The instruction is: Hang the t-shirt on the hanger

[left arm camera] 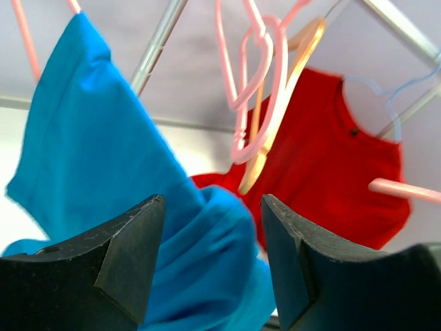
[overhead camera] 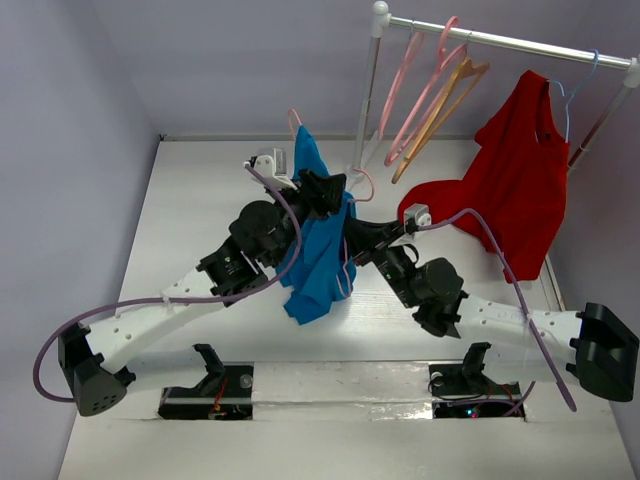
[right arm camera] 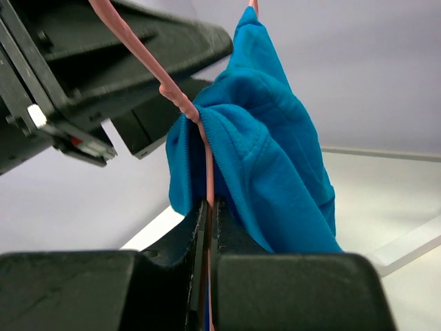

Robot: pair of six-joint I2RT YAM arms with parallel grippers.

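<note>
The right hand (right arm camera: 210, 204) is pinched fully closed on the thin pink wire of the hanger (right arm camera: 180, 103). The t-shirt (right arm camera: 269, 152) is bunched on that wire just above the closed fingers and hangs down one side of it. It is gathered rather than spread.

The left hand (left arm camera: 212, 207) stands open with nothing held. Its two fingers are parted, with blue cloth just beyond and between them.

I judge the step to be mid-dressing: the shirt is on the hanger but sits on only one shoulder of it. The next move probably calls for the left hand to close on a fold near the neck and draw it across the bare side. Meanwhile the right hand would hold the wire steady, so the cloth does not slide off.

Counted:
- Garments: one blue t-shirt and one red garment (overhead camera: 515, 170).
- Hangers: five as far as I can tell, one held. On the rail (overhead camera: 500, 40) beyond both hands are two pink hangers (overhead camera: 405, 75), one tan wooden hanger (overhead camera: 450, 90) and one pale blue hanger (overhead camera: 565, 95).
- One table (overhead camera: 180, 200) below.
</note>
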